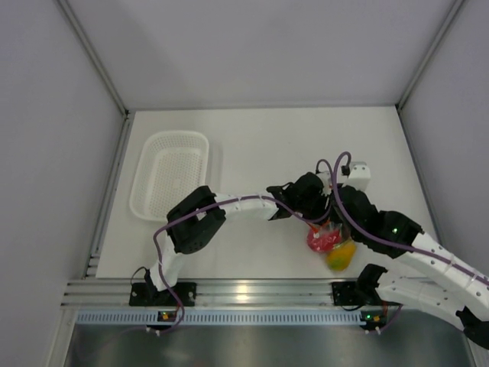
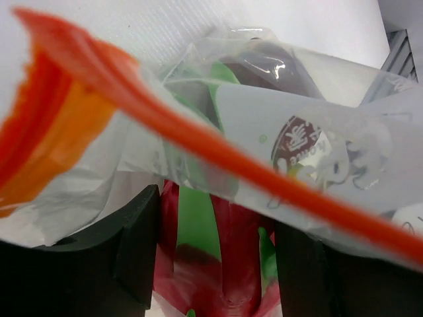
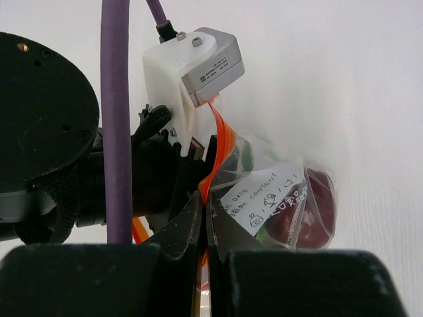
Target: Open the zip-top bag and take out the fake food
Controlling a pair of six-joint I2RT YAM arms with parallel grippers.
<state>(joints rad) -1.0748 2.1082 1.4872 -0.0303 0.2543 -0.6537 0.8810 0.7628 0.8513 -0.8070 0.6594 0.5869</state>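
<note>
The zip-top bag point(image 1: 333, 246) hangs at the front right, between both grippers. My right gripper point(image 1: 334, 223) is shut on its orange zip strip point(image 3: 221, 142), which sits pinched between the fingertips point(image 3: 188, 221). My left gripper point(image 1: 312, 218) reaches in under the strip point(image 2: 218, 155). Its fingers point(image 2: 135, 244) stand on either side of the red fruit with green leaves point(image 2: 231, 264) and touch it. The dark maroon fruit point(image 3: 316, 211) lies inside the bag behind a white label point(image 3: 271, 198). The yellow-orange fruit point(image 1: 341, 254) sits at the bag's bottom.
A white perforated basket point(image 1: 170, 135) lies at the back left of the table. The left wrist's camera housing point(image 3: 198, 66) and a purple cable point(image 3: 115, 119) crowd the space just beyond my right gripper. Grey walls enclose the table on three sides.
</note>
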